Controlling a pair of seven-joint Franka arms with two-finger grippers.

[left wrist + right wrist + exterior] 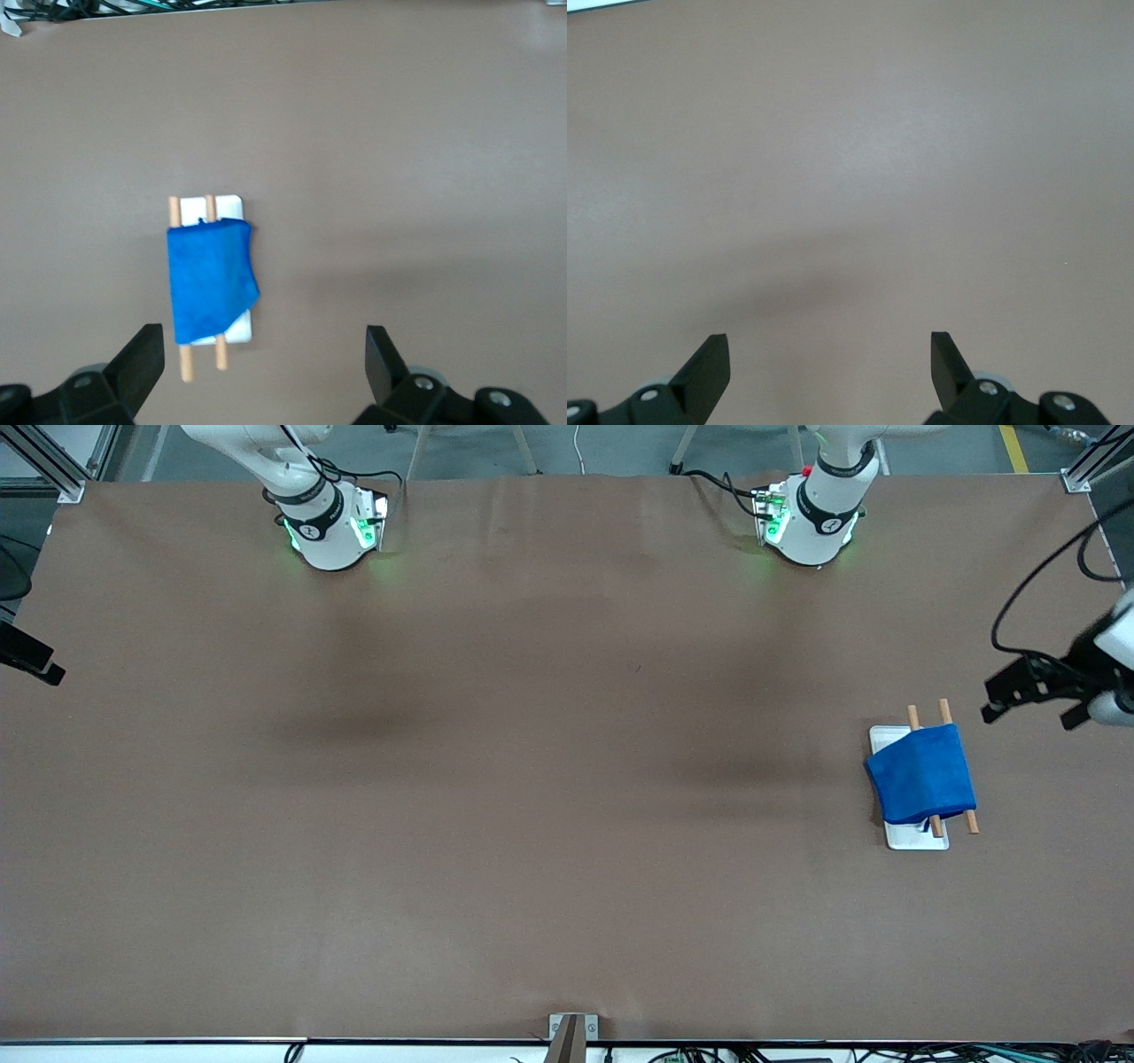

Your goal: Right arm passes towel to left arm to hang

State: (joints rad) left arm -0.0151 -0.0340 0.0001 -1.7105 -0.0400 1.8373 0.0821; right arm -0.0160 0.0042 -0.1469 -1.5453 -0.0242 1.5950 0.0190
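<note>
The bright blue towel (pixel 921 775) hangs draped over two wooden rods (pixel 944 710) on a white tray (pixel 917 838) near the left arm's end of the table. It also shows in the left wrist view (pixel 209 279), with the rods (pixel 186 363) and tray (pixel 236 328) sticking out from under it. My left gripper (pixel 1032 708) hovers open and empty above the table beside the tray, apart from the towel; its jaws (pixel 264 345) stand wide. My right gripper (pixel 830 350) is open and empty over bare table; only a black part of it (pixel 31 657) shows at the front view's edge.
The brown table (pixel 532 779) stretches between the two arm bases (pixel 328 531) (pixel 811 527). A small metal bracket (pixel 571 1027) sits at the table edge nearest the front camera. Cables run along that edge.
</note>
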